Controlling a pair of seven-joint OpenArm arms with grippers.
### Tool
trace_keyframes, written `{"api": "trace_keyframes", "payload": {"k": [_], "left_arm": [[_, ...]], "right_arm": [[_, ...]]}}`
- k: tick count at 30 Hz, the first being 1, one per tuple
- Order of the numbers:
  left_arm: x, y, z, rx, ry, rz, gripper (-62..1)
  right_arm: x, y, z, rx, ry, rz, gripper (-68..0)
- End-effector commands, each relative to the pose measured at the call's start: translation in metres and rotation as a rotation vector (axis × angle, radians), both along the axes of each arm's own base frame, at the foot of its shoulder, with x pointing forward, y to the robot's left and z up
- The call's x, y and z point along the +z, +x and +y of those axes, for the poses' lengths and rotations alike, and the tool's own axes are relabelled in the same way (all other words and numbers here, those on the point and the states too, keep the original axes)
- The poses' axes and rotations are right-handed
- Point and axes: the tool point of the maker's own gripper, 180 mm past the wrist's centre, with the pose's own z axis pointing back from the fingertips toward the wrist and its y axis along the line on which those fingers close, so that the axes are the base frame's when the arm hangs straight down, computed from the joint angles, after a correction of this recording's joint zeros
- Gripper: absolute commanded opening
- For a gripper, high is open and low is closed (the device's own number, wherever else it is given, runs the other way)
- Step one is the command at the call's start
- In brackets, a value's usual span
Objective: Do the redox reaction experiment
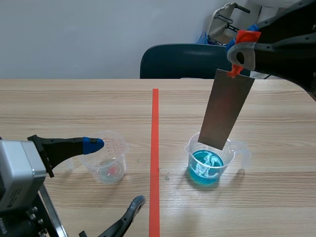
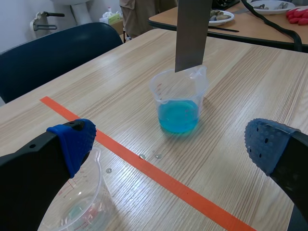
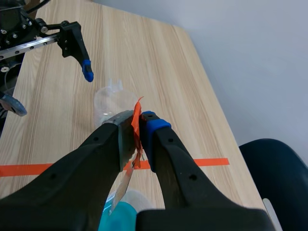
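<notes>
Scene view: R arm raised; right gripper point(image 1: 242, 49) clamped on the orange-taped top end of a grey metal strip point(image 1: 226, 109). Strip hangs tilted, lower edge at the rim of the blue-liquid beaker point(image 1: 210, 165), which is right of the tape line point(image 1: 155, 148). Left of the line, left gripper point(image 1: 116, 173) is spread wide, holding nothing; one blue pad at the rim of the clear beaker point(image 1: 106, 160), other finger low, apart from it.

Left wrist view: fingers wide apart. Clear beaker under one finger, w/ a little clear liquid. Blue beaker ahead, across the line; strip's edge approx at rim level, above the liquid. A few droplets point(image 2: 149, 156) by the line.

Right wrist view: pads pinch the strip's taped end; strip drops edge-on toward the blue beaker below.
</notes>
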Motion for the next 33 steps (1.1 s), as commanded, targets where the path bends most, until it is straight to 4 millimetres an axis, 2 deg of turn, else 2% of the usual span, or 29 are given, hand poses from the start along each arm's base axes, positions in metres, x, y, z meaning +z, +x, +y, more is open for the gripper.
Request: {"api": "trace_keyframes", "payload": {"k": [1, 6, 33], "left_arm": [[0.0084, 0.0006, -0.0019, 0.0, -0.029, -0.016, 1.4], [0.0084, 0.0006, -0.0018, 0.001, -0.029, -0.016, 1.4], [0.0084, 0.0006, -0.0018, 0.001, -0.029, -0.016, 1.4]], "right_arm": [[0.0154, -0.001, 0.0012, 0.018, 0.02, -0.029, -66.9], [0.0207, -0.0002, 0.0004, 0.016, 0.026, -0.036, -66.9], [0.0198, 0.0004, 0.0, 0.013, 0.02, -0.035, -66.9]]}}
